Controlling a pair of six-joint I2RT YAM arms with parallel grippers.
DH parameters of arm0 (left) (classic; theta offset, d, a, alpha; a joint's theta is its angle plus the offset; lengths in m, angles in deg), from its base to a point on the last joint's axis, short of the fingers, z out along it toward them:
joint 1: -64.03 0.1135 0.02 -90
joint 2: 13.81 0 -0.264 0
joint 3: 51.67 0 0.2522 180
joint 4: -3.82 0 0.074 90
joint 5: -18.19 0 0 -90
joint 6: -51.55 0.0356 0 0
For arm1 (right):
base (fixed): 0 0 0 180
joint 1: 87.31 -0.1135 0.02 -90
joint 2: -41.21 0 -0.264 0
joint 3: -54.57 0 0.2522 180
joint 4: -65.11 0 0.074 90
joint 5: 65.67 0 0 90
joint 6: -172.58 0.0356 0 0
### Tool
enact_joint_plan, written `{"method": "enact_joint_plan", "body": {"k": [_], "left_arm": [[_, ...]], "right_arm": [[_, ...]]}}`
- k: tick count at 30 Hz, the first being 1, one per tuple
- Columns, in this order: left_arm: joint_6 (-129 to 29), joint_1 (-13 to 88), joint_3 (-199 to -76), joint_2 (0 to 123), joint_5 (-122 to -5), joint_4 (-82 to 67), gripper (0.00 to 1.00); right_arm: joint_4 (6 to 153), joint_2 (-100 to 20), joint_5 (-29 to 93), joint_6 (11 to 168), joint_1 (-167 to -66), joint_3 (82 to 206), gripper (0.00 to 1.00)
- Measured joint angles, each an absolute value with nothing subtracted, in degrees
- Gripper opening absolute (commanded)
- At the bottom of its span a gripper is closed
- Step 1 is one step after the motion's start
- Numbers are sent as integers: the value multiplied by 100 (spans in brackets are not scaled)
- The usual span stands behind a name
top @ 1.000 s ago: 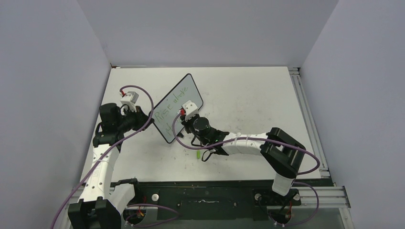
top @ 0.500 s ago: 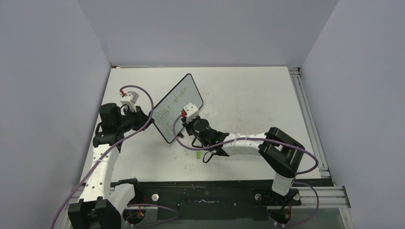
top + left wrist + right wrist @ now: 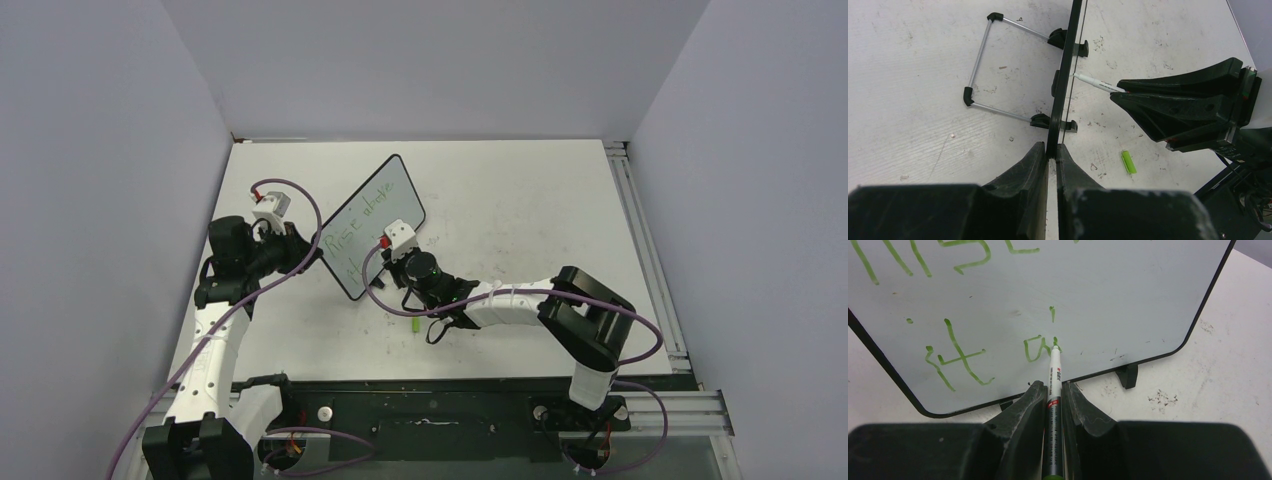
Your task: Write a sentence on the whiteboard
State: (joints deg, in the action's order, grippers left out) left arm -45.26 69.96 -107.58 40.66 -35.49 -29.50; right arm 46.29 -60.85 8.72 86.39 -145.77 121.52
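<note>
Since the earlier frame my right gripper [image 3: 1054, 389] has slid slightly toward the near edge, along the small black-framed whiteboard [image 3: 390, 180]. My left gripper [image 3: 1052, 150] clamps the board's edge; it stands upright. On its face is the thin green handwritten sentence [image 3: 955, 357]. The right gripper pinches a white marker pen [image 3: 1053, 372], its tip touching the second line. A green cap [image 3: 1128, 162] lies on the scuffed white table [image 3: 540, 200].

A white tabletop [image 3: 520, 200], scuffed and flecked with grey marks (plainest in the wrist views), sits inside a three-sided booth. Plain pale lavender-grey panels enclose it: a back wall [image 3: 430, 60], a left wall [image 3: 100, 180] and a right wall [image 3: 760, 180]. An aluminium rail [image 3: 648, 250] runs along the table's right edge, and a black strip [image 3: 450, 400] lines its near edge. The light is soft and even.
</note>
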Motion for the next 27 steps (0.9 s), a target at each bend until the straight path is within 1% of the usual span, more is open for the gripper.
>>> {"method": "enact_joint_plan", "body": {"k": [13,27], "left_arm": [[-4526,6996,-10758,4066,-3549,-2947,0],[-4524,6996,-10758,4066,-3554,-2947,0]], "right_arm": [[4631,-6085,872,8591,-14572,12157,5],[4644,-6085,826,8347,-14572,12425,5]]}}
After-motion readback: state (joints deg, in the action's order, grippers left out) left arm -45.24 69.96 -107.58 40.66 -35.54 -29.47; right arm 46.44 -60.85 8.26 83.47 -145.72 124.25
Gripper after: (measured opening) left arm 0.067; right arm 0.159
